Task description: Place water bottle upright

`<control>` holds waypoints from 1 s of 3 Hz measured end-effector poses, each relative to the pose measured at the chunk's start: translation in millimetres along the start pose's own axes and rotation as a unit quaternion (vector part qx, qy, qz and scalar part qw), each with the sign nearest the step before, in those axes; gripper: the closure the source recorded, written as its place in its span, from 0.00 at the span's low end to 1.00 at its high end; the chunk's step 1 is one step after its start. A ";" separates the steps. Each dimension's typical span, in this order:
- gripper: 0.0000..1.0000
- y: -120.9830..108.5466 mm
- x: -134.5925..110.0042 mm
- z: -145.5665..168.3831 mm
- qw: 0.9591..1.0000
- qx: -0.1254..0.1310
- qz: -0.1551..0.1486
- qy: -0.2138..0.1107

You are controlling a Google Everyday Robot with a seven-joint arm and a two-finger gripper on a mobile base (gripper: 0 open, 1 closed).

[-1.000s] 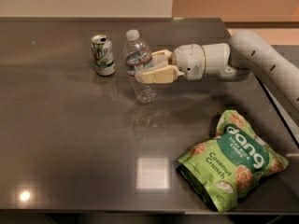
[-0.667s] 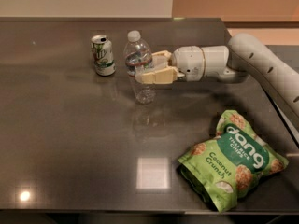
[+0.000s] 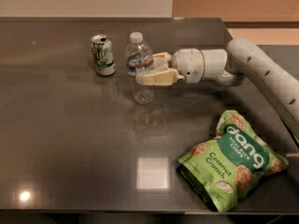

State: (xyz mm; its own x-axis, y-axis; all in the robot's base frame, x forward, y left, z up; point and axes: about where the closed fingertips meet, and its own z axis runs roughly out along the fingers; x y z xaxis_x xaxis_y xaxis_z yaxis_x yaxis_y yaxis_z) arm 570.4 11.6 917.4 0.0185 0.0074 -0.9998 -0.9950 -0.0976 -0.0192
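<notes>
Dark, glossy table [image 3: 70, 139], wall behind, lamp glare reflected near the front edge. Bottle [image 3: 138, 55] is seen standing upright toward the back of the table, white cap on top, just beside a can [image 3: 103, 55] on its left but apart from it. Gripper [image 3: 142, 69] is reached in from the right at label height; one finger is laid across the front of the bottle, the other is seen behind it, so the bottle is clamped between them. Bottle base appears to be seated on the table, its reflection directly beneath. Chip bag [image 3: 232, 160] is lying near the front right, well apart.

Step judged: placement nearly done, release pending. Next move is judged to need a gentle opening and a straight pull-back rightward, so the bottle is not tipped or nudged toward the can.
</notes>
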 end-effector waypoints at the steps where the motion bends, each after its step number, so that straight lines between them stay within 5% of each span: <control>1: 0.67 0.2 1.2 -1.1 1.000 -0.003 -0.001 -0.007; 3: 0.20 0.5 2.1 0.6 1.000 -0.006 -0.001 -0.008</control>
State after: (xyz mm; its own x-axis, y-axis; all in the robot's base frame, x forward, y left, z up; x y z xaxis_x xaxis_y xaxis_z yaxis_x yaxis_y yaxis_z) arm 569.9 12.1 915.3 0.0184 0.0236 -0.9996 -0.9938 -0.1093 -0.0208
